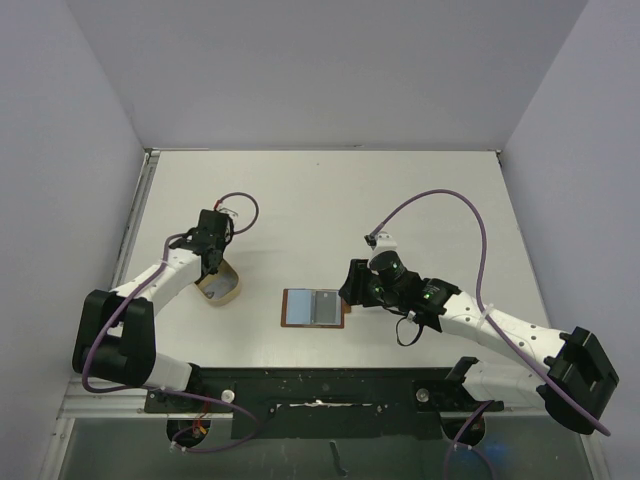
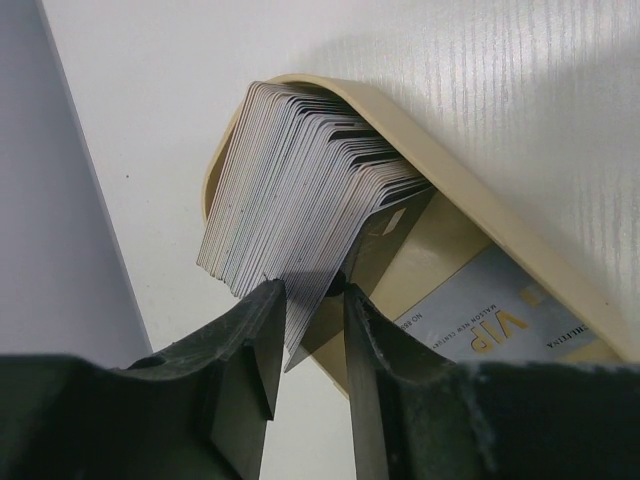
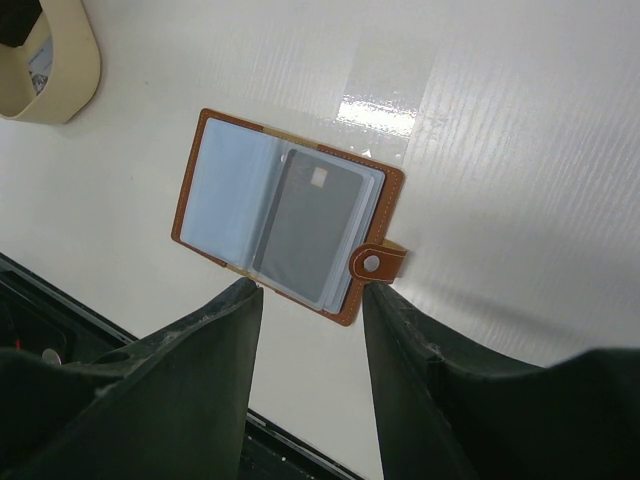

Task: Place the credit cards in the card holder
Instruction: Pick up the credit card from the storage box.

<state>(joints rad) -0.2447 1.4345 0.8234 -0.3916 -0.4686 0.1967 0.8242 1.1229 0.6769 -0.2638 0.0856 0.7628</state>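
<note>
Saw the holder (image 1: 315,308) lying open and flat on the worktop (image 1: 420,190), close to the near edge and about midway along it. Noted a pale blue sleeve on its left half and a grey card (image 3: 318,225) tucked in the right half, with the snap tab (image 3: 373,262) sticking out at the right side. Found the right claw (image 1: 349,288) just right of the holder, hanging over that tab side, released, fingers (image 3: 215,350) wide apart and holding nothing.

Further left, toward the left edge and apart from the holder, saw the tan dish (image 1: 228,291). Made out a thick stack of cards (image 2: 300,180) standing on edge in it, fanned and leaning against one wall. Also spotted one flat card (image 2: 490,320) printed VIP on the dish floor.

Just beyond, found the left claw (image 1: 214,267) reaching down into the dish, fingers (image 2: 250,350) set narrowly about the lower edge of a few cards. Could not tell whether clenched on them or only straddling them.
</note>
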